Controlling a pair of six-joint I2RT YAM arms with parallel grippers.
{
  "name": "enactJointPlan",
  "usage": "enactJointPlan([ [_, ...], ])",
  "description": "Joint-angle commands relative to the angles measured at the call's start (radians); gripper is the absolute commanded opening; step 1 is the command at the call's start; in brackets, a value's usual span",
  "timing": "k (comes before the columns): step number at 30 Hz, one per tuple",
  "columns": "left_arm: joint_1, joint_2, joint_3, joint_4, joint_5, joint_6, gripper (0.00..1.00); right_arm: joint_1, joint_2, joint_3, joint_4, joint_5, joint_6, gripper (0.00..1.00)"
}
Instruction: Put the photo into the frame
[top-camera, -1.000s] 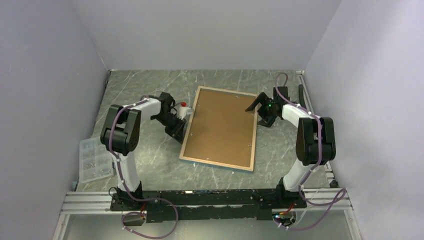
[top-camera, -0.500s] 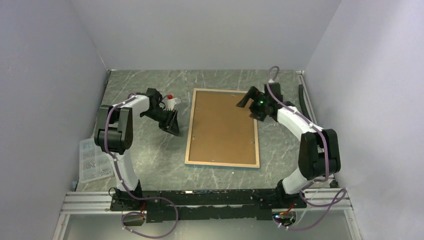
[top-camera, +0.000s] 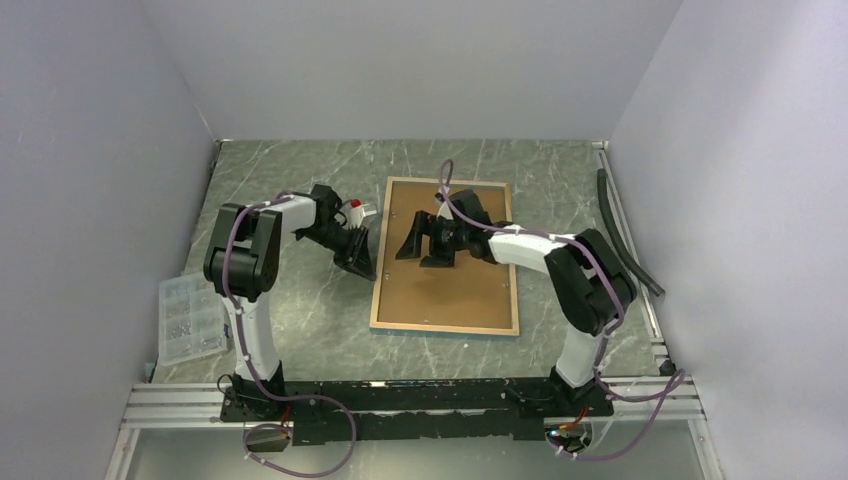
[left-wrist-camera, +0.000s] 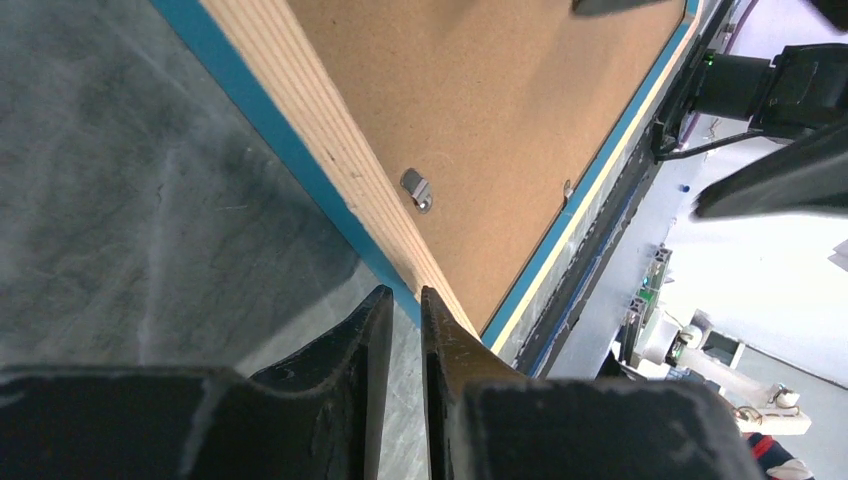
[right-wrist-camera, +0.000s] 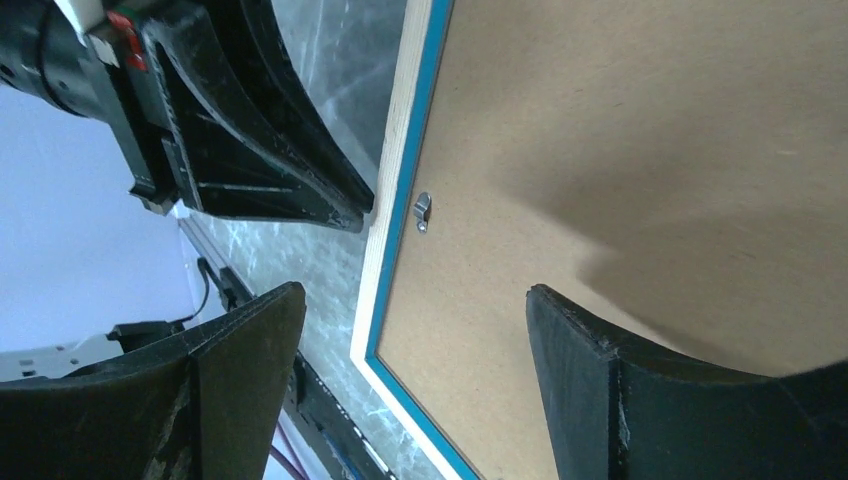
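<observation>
Presently listed: frame (top-camera: 445, 329), lying face down mid-table with the brown backing panel (top-camera: 450, 290) uppermost, so the retaining side is reachable. Photo: not in view; whether it lies under the panel cannot be told. Left gripper (left-wrist-camera: 403, 300): jaws nearly together with a slit between, tips at the frame's left wooden edge, probably bracing it; an actual pinch cannot be told. Right gripper (right-wrist-camera: 415, 330): jaws spread wide above the panel, near a metal turn clip (right-wrist-camera: 422, 210), likely its target.

Left end effector (left-wrist-camera: 400, 293) nearly closed; right end effector (right-wrist-camera: 415, 300) spread wide.
</observation>
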Motion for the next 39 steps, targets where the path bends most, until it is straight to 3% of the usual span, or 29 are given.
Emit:
enactJointPlan([
  [1,0.003,0.002,-0.019,0.045,0.021,-0.030,0.21,0.038,0.054,0.034,0.118,-0.067,0.045,0.84],
  [16,0.003,0.020,-0.035,0.065,0.020,-0.043,0.17,0.102,0.242,0.149,0.169,-0.117,0.100,0.81],
  [39,0.003,0.020,-0.050,0.082,0.008,-0.044,0.16,0.149,0.285,0.194,0.114,-0.127,0.067,0.80],
])
